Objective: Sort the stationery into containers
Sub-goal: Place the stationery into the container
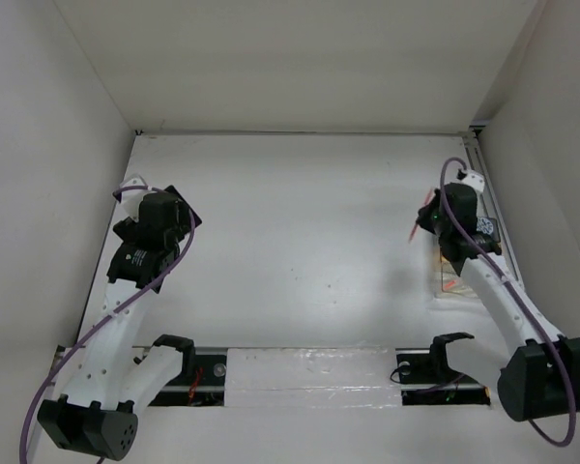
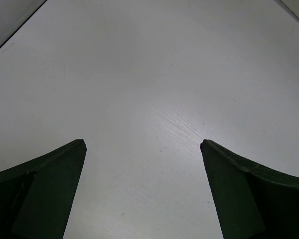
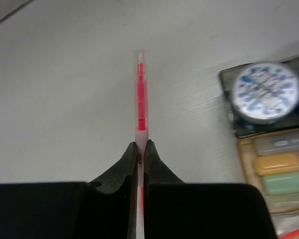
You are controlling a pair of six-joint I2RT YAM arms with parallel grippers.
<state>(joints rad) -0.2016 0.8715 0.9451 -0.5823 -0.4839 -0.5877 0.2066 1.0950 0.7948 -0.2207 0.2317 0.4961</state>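
My right gripper is shut on a thin red-pink pen, which sticks out straight ahead of the fingers above the bare table. In the top view that gripper hangs at the right side, the pen slanting off its left, just beyond the clear tray. The tray lies to the right of the pen and holds a blue-and-white roll plus a yellow marker and a green marker. My left gripper is open over bare table, with nothing between its fingers.
White walls close in the table on the left, back and right. The right wall runs close beside the tray. The left arm stands at the left side, its gripper far from the tray.
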